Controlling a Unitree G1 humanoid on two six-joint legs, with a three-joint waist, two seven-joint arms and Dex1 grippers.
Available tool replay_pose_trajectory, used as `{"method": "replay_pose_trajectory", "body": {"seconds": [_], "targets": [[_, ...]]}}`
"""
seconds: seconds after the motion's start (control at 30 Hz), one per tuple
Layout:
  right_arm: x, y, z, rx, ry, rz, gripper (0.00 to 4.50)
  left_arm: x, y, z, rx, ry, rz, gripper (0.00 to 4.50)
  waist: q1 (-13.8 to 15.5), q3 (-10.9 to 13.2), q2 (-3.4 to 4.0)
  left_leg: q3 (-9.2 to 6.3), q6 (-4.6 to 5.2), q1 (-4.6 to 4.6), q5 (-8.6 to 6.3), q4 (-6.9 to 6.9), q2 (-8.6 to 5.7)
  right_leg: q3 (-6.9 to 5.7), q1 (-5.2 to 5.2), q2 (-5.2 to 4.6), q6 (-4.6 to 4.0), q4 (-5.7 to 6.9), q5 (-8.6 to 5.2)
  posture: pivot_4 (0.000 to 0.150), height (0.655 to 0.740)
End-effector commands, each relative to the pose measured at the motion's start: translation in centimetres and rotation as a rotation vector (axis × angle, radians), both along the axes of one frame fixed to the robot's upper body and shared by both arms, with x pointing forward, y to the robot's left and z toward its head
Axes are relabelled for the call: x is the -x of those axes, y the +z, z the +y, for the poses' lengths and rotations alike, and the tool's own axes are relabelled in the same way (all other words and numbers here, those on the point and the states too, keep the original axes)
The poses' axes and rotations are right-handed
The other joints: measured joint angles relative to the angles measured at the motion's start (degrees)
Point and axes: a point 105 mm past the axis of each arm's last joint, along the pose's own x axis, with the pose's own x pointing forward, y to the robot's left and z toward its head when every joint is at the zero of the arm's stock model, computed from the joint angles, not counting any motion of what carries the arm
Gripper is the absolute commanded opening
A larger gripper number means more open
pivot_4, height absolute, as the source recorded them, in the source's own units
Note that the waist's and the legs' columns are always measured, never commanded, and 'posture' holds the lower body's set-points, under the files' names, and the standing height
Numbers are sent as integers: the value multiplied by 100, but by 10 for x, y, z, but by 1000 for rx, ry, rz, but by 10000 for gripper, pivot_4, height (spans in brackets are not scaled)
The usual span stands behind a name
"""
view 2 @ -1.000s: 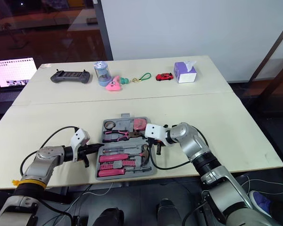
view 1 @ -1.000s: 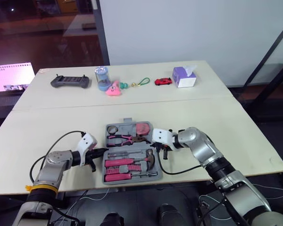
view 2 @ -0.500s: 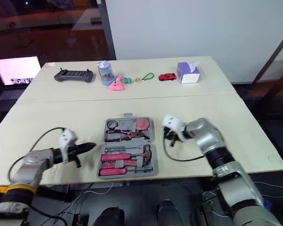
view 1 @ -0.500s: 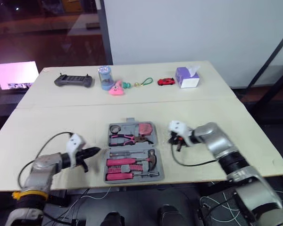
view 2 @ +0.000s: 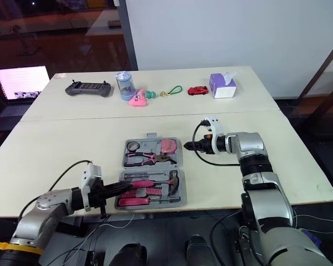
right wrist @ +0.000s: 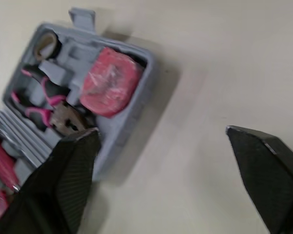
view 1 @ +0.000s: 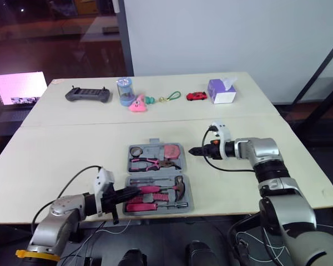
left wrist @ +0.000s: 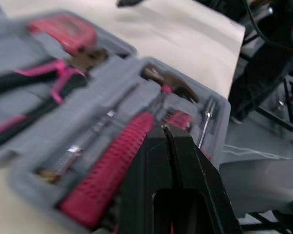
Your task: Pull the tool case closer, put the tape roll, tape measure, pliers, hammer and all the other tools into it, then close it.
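The grey tool case (view 1: pixel 183 205) lies open near the table's front edge. Its far half holds the tape roll (view 1: pixel 134 151), the pink tape measure (view 1: pixel 169 151) and the pliers (view 1: pixel 147 163). Its near half holds the hammer (view 1: pixel 176 188) and pink-handled screwdrivers (view 1: pixel 151 189). My left gripper (view 1: pixel 131 193) is shut, with its tips over the near half's left side, above a pink handle (left wrist: pixel 112 156). My right gripper (view 1: pixel 194 150) hangs open and empty just right of the far half, pointing at the tape measure (right wrist: pixel 110 80).
Along the far table stand a game controller (view 1: pixel 87 95), a blue cup (view 1: pixel 122 91), a pink toy (view 1: pixel 136 105), a green key ring (view 1: pixel 169 97), a red toy car (view 1: pixel 195 96) and a tissue box (view 1: pixel 221 91). A lit laptop screen (view 1: pixel 19 87) sits far left.
My right gripper has drawn back from the case's right side toward the far half and opened. My left gripper has slid right, over the case's near half. The camera has shifted slightly.
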Motion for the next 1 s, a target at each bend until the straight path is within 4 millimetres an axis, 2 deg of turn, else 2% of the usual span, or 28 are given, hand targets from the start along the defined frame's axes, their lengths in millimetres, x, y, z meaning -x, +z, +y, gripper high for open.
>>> {"method": "replay_pose_trajectory", "body": {"seconds": [0.03, 0.23, 0.43, 0.57, 0.7, 0.83, 1.0], "targets": [[-4, 13, 22, -134, 18, 9, 44379, -2, -20, -15, -88, -10, 25, 0, -16, 0, 1, 1, 0, 1, 0, 0, 0, 0, 0, 0, 0, 0, 0, 1500, 7400], [-13, 0, 36, -172, -26, 33, 44379, 0, -39, -20, -163, -29, 76, 0, -25, -5, 8, 2, -1, 3, 1, -2, 0, 2, -3, 2, 0, 5, 0, 1500, 7400], [-13, -4, 74, -284, 28, 69, 44379, 1, -47, -16, -209, -25, 104, 0, -34, -7, 12, 3, -1, 12, 0, -3, 0, 2, 4, 2, 0, 5, 0, 1500, 7400], [-11, -8, 88, -337, 44, 85, 44379, 3, -51, -13, -230, -29, 115, 0, -59, -7, 14, 3, -1, 22, 0, -6, 0, 4, 9, 4, 0, 5, 0, 1500, 7400], [-11, -1, 95, -423, 54, 98, 44379, 5, -50, -11, -226, -22, 120, 0, -105, -7, 14, 5, 1, 43, -1, -16, 0, 7, 22, 6, -1, 6, -1, 1500, 7400], [-9, 18, 97, -558, 87, 108, 44379, 7, -50, -9, -219, -8, 125, 0, -160, -6, 16, 5, 1, 43, -1, -16, 0, 8, 22, 5, -1, 5, -1, 1500, 7400], [-9, 27, 94, -597, 114, 96, 44379, 8, -48, -4, -178, 27, 122, 0, -197, -6, 18, 5, 9, 46, -5, -19, 1, 8, 22, 7, -1, 5, -1, 1500, 7400]]}}
